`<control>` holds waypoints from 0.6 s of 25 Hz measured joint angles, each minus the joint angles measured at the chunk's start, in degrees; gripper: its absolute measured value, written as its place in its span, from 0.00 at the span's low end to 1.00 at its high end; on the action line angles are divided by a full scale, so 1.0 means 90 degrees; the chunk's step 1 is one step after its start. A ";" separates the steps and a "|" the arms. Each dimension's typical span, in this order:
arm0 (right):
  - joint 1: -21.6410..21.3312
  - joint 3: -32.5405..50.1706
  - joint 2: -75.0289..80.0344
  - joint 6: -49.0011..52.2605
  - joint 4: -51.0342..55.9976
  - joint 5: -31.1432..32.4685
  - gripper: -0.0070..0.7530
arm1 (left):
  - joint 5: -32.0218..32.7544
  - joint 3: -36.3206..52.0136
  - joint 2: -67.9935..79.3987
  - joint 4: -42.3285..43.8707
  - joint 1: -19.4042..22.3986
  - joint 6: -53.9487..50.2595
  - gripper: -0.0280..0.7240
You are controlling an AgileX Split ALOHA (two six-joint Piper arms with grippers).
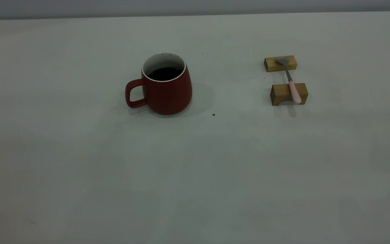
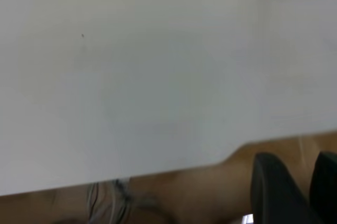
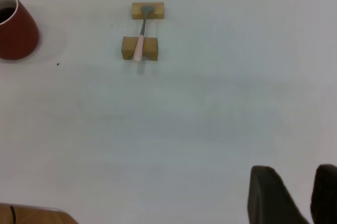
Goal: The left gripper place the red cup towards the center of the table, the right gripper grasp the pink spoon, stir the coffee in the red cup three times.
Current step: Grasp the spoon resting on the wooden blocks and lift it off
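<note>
We see the red cup (image 1: 166,88) standing upright on the pale table (image 1: 80,162), slightly left of centre, its loop handle turned toward the left arm's side and dark coffee (image 1: 165,73) sitting well below the white rim. Well apart to its right, the pink spoon (image 1: 291,82) lies bridged across two wooden blocks (image 1: 288,93), bowl on the far block, pink handle overhanging the near one.

Neither arm shows in the exterior view. In its wrist view the left gripper (image 2: 300,192) hangs back at the table's edge, two dark fingers (image 2: 274,190) with a gap between them, holding nothing. The right gripper (image 3: 297,195) hovers over bare table, well short of the spoon, its fingers likewise parted and empty.

We judge the cup heavy, rigid and glazed-slick, and liable to slosh; the handle or rim wall looks the surest hold. The spoon seems light and stiff, best pinched at the raised handle between the blocks.
</note>
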 joint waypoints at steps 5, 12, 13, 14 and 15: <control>0.0000 0.0000 0.0000 0.0000 0.0000 0.0000 0.32 | -0.0032 0.0388 -0.1096 -0.0096 0.0462 0.0000 0.36; 0.0000 0.0000 0.0000 0.0000 0.0000 0.0000 0.32 | -0.0115 0.0852 -0.1821 -0.0103 0.0331 0.0000 0.36; 0.0000 0.0000 0.0000 0.0000 0.0000 0.0000 0.32 | -0.0121 0.0875 -0.1885 -0.0103 0.0258 0.0000 0.36; 0.0000 0.0000 0.0000 0.0000 0.0000 0.0000 0.32 | -0.0121 0.0888 -0.1950 -0.0097 0.0172 0.0000 0.36; 0.0000 0.0000 0.0000 0.0000 0.0000 0.0000 0.32 | -0.0114 0.0888 -0.1998 -0.0097 0.0109 0.0000 0.36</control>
